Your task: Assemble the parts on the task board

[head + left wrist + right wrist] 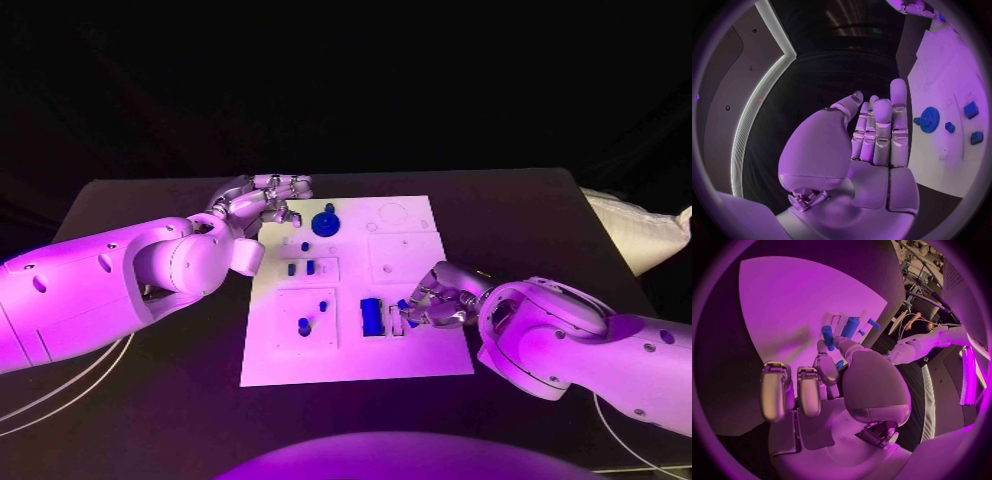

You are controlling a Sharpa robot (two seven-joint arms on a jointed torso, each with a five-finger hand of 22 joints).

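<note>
Here the left hand hangs empty, fingers straight, beside the gear on the board; the right hand pinches a peg near the block.

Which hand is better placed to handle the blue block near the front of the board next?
Probably the right hand: its fingers sit beside the blue block on the board. The left hand hangs open at the far edge, near the blue gear.
</note>
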